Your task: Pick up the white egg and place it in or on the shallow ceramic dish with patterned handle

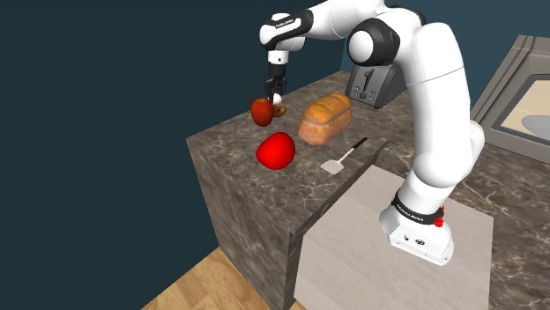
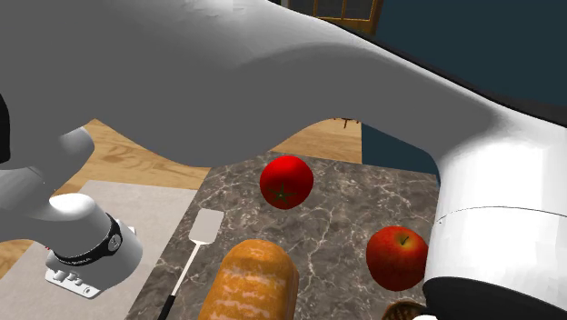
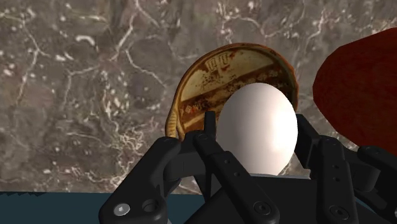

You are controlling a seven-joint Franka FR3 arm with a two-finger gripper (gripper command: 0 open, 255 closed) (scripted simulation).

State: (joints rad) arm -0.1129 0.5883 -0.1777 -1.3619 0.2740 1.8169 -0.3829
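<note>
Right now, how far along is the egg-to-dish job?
Done: the pick-up. The jaws are shut on the white egg, which is off the marble counter. In hand: the egg hangs over the brown patterned dish, beside a red apple. Left: lower it and open the jaws; the egg isn't released into the dish yet.

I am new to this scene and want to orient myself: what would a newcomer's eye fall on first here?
First the smooth white egg, clasped in the black pincer above a shallow brown patterned dish on the dark marbled counter. Then the round glossy red fruit, lying apart from a golden-brown bread loaf, toward the shoulder view's left.
</note>
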